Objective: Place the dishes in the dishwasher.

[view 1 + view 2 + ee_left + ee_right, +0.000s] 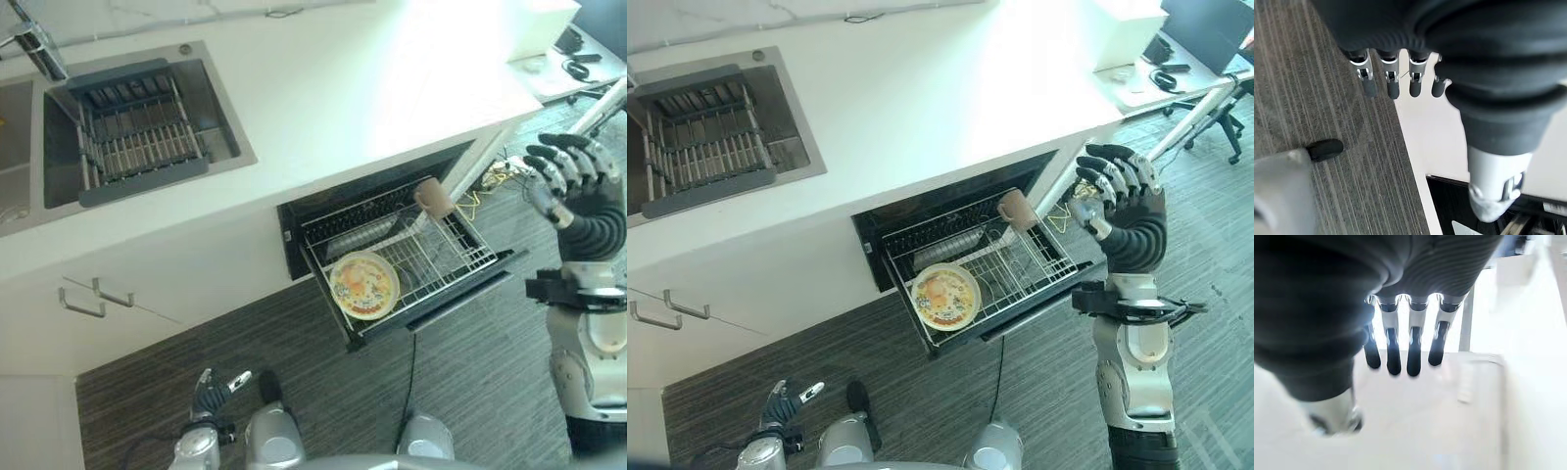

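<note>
The dishwasher drawer is pulled out under the counter, and its wire rack is exposed. A round plate with a colourful pattern lies in the rack's front left part. A brown cup sits tilted at the rack's back right. My right hand is raised to the right of the drawer, beside the counter's corner; its fingers are partly curled and hold nothing. My left hand hangs low over the floor in front of the cabinets, with its fingers straight and empty.
A sink in the white counter holds a dark drying rack. Cabinet handles are below it. A desk and chair stand at the far right. Dark striped floor surrounds the drawer.
</note>
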Tool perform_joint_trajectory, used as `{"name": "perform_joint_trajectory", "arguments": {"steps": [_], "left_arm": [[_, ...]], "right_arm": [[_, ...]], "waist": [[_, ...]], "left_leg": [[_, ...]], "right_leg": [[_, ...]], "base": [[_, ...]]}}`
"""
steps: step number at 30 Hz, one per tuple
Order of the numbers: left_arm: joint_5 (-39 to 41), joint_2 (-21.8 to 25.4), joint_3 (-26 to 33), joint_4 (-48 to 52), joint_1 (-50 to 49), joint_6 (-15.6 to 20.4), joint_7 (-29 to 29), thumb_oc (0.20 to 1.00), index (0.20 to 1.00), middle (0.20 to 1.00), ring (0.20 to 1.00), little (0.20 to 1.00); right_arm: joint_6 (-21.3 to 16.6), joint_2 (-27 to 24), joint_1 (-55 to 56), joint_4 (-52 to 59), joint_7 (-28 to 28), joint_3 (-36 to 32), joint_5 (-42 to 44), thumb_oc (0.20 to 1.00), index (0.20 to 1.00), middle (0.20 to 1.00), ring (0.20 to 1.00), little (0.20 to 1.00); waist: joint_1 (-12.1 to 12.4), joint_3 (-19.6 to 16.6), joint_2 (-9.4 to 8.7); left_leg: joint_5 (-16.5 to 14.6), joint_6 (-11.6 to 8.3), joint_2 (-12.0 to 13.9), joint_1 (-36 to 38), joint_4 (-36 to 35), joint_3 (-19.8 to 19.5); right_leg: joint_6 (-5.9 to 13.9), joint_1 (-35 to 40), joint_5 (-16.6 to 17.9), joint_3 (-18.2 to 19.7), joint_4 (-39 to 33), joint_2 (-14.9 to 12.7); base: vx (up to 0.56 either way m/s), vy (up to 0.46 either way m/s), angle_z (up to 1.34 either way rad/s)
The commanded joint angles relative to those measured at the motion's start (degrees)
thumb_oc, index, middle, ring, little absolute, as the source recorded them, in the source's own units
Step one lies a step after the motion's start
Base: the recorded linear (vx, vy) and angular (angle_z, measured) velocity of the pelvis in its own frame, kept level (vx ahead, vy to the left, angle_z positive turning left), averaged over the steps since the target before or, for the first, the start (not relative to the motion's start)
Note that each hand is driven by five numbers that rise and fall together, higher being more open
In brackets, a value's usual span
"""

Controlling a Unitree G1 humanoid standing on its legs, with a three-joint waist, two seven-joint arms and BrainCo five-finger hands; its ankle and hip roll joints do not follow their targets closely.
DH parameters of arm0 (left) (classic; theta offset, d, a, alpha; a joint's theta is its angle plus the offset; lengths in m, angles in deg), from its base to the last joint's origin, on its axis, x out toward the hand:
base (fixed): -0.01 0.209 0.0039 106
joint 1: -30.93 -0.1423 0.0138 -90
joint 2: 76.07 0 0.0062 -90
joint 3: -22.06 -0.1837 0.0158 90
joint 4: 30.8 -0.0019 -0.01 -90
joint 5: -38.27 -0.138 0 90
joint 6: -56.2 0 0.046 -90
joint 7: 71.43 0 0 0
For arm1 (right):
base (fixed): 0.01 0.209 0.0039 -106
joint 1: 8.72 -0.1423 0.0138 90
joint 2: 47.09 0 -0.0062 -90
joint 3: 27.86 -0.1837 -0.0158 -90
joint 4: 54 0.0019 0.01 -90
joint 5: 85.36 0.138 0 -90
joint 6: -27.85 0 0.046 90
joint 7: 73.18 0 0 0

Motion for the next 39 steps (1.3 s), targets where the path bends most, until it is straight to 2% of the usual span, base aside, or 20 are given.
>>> {"name": "perform_joint_trajectory", "arguments": {"steps": [1,2,3,4,8,11,15,20,22,25,29,30,32,33,35,36,37,39], "left_arm": [[-1.8,-0.3,0.9,0.9,1.9,-2.2,1.8,1.000,1.000,1.000,1.000,1.000],[-2.3,-0.5,1.3,0.2,1.9,-2.2,2.1,1.000,1.000,1.000,1.000,1.000],[-2.3,-0.8,1.4,-0.1,1.8,-2.2,2.3,1.000,1.000,1.000,1.000,1.000],[-1.2,-2.0,2.5,-1.3,0.8,-1.2,2.9,1.000,1.000,1.000,1.000,1.000],[-2.6,-3.8,4.4,-3.1,-1.2,0.6,2.1,1.000,1.000,1.000,1.000,1.000],[-4.3,-4.0,5.5,-4.2,-2.4,0.2,1.5,1.000,1.000,1.000,1.000,1.000],[-5.8,-2.8,6.9,-5.2,-2.9,-1.0,0.3,1.000,1.000,1.000,1.000,1.000],[-8.5,-0.4,6.6,-4.8,-2.2,-3.1,-0.8,1.000,1.000,1.000,1.000,1.000],[-7.7,1.1,4.8,-4.3,-0.3,-2.4,-0.9,1.000,1.000,1.000,1.000,1.000],[-6.4,1.6,3.6,-2.7,0.8,-2.3,-1.0,1.000,1.000,1.000,1.000,1.000],[-6.3,2.7,2.8,-0.1,1.6,-3.5,-2.2,1.000,1.000,1.000,1.000,1.000],[-6.6,4.0,2.1,1.6,2.3,-4.2,-2.4,1.000,1.000,1.000,1.000,1.000],[-5.7,4.4,1.1,2.3,3.3,-3.5,-1.9,1.000,1.000,1.000,1.000,1.000],[-3.6,5.0,-0.1,2.2,4.5,-1.2,-0.8,1.000,1.000,1.000,1.000,1.000],[-2.1,5.8,-0.2,2.9,5.2,-0.6,-0.6,1.000,1.000,1.000,1.000,1.000],[-1.6,6.1,-0.3,3.5,5.5,-0.7,-0.5,1.000,1.000,1.000,1.000,1.000],[0.0,6.9,-0.7,5.6,6.2,-1.6,0.0,1.000,1.000,1.000,1.000,1.000],[1.1,6.9,-1.1,6.4,5.9,-1.7,0.5,1.000,1.000,1.000,1.000,1.000]], "right_arm": [[-0.5,-2.8,-1.1,0.8,-7.5,-3.4,-5.9,0.200,0.200,0.200,0.200,0.200],[2.1,-3.6,-1.2,-0.5,-8.7,-3.7,-4.0,0.200,0.200,0.200,0.200,0.200],[3.0,-3.9,-1.3,-1.1,-8.7,-3.8,-3.1,0.200,0.200,0.200,0.200,0.200],[4.7,-4.7,-1.1,-3.3,-5.4,-4.3,-1.1,0.200,0.200,0.200,0.200,0.200],[7.0,-5.9,0.6,-6.3,-2.5,-4.9,-3.8,0.200,0.200,0.200,0.200,0.200],[11.3,-7.1,2.4,-9.5,0.5,-5.7,-2.9,0.200,0.200,0.200,0.200,0.200],[13.5,-5.8,3.2,-20.0,0.6,-6.1,1.5,0.200,0.200,0.200,0.200,0.200],[13.0,-3.7,2.7,-28.7,1.0,-4.8,1.6,0.200,0.200,0.200,0.200,0.200],[14.3,-4.0,-0.5,-33.8,2.7,-1.8,2.2,0.200,0.200,0.200,0.200,0.200],[13.8,-4.2,-2.9,-37.3,2.6,0.3,2.9,0.200,0.200,0.200,0.200,0.200],[13.1,-5.6,-5.5,-42.2,2.8,1.5,6.5,0.200,0.200,0.200,0.200,0.200],[12.9,-5.1,-7.1,-44.0,2.5,2.0,9.7,0.200,0.200,0.200,0.200,0.200],[12.2,-4.4,-10.1,-47.0,2.5,2.8,13.6,0.200,0.200,0.200,0.200,0.200],[11.1,-3.4,-13.3,-50.1,2.0,3.9,16.5,0.200,0.200,0.200,0.200,0.200],[10.8,-2.9,-14.6,-51.4,1.9,4.7,19.7,0.200,0.200,0.200,0.200,0.200],[10.6,-2.8,-14.9,-51.6,1.8,4.8,20.2,0.200,0.200,0.200,0.200,0.200],[11.2,-3.2,-15.8,-52.2,1.4,4.7,20.4,0.200,0.200,0.200,0.200,0.200],[12.1,-3.8,-16.9,-53.7,2.1,4.1,21.6,0.200,0.200,0.200,0.200,0.200]], "waist": [[0.6,-1.8,1.26],[0.4,-2.1,1.22],[0.3,-2.2,1.24],[-0.1,-2.4,1.27],[-0.6,-2.4,1.90],[-1.4,-2.7,2.55],[-1.1,-2.8,3.17],[0.6,-2.7,4.07],[2.3,-1.0,4.81],[3.5,0.3,5.38],[5.2,1.1,5.74],[6.0,2.1,5.79],[6.1,4.0,6.30],[6.5,6.2,6.77],[6.9,6.9,6.82],[6.9,7.3,6.98],[6.5,8.3,7.69],[6.3,8.8,8.53]], "left_leg": [[-4.3,-3.73,1.1,4.4,-2.4,-3.1],[-3.3,-4.64,2.2,5.2,-3.2,-2.8],[-2.9,-4.95,2.7,5.6,-3.6,-2.7],[-0.9,-5.23,4.0,6.3,-4.2,-1.9],[-0.1,-5.98,4.6,7.9,-5.3,-2.0],[1.0,-7.06,5.9,8.3,-5.4,-0.2],[0.1,-6.81,4.7,8.2,-4.3,-0.8],[-0.9,-6.17,3.1,5.1,-1.0,-4.1],[-2.3,-6.08,2.3,0.4,4.8,-7.7],[-2.7,-6.35,2.0,-3.8,8.5,-10.1],[-3.1,-5.86,0.9,-6.9,10.3,-10.4],[-4.0,-4.87,-0.1,-7.0,10.2,-9.9],[-4.9,-3.78,-1.0,-6.3,9.6,-9.6],[-5.5,-4.20,-0.7,-6.8,10.5,-9.5],[-5.3,-4.26,-0.5,-9.0,12.0,-9.8],[-4.6,-3.84,-0.4,-10.3,12.7,-9.9],[-5.2,-3.99,-0.9,-13.4,14.9,-11.6],[-5.4,-3.99,-0.9,-14.3,15.7,-11.5]], "right_leg": [[2.14,4.0,-3.7,-3.6,-3.8,3.2],[2.23,4.9,-4.4,-3.9,-5.5,4.1],[2.19,5.2,-4.5,-4.0,-6.0,4.4],[1.55,5.5,-4.4,-4.4,-7.4,5.3],[1.32,6.8,-5.0,-4.0,-8.6,6.2],[1.45,7.7,-4.9,-5.2,-9.2,6.1],[2.31,8.6,-5.2,-6.3,-8.4,5.1],[2.19,9.0,-7.7,-7.3,-4.2,4.3],[1.28,7.1,-9.2,-7.1,-0.4,3.5],[0.90,5.9,-9.2,-6.3,0.5,2.9],[0.98,6.4,-8.5,-7.2,-0.1,2.1],[0.60,4.9,-7.7,-8.4,2.5,1.0],[0.18,-0.5,-6.9,-7.6,8.4,-0.7],[0.33,-3.2,-7.6,-8.3,9.3,-1.3],[0.35,-2.9,-7.8,-8.9,7.5,-0.9],[-0.28,-3.5,-7.3,-9.1,7.5,-0.8],[-0.91,-6.9,-8.4,-6.5,10.3,-0.6],[-1.09,-9.5,-9.4,-6.2,12.8,-1.2]], "base": [[-0.03,-0.339,-0.31],[-0.06,-0.294,-0.39],[-0.11,-0.313,-0.42],[-0.09,-0.224,-0.59],[-0.04,-0.133,-0.37],[-0.01,-0.092,-0.05],[0.08,-0.006,0.04],[0.13,0.036,0.23],[0.09,0.116,0.42],[0.01,0.126,0.34],[0.03,0.142,0.24],[-0.02,0.141,0.24],[-0.08,0.141,-0.03],[-0.10,0.030,-0.24],[-0.09,-0.047,-0.19],[-0.15,-0.018,0.11],[-0.15,0.032,0.23],[-0.06,0.065,0.14]]}}
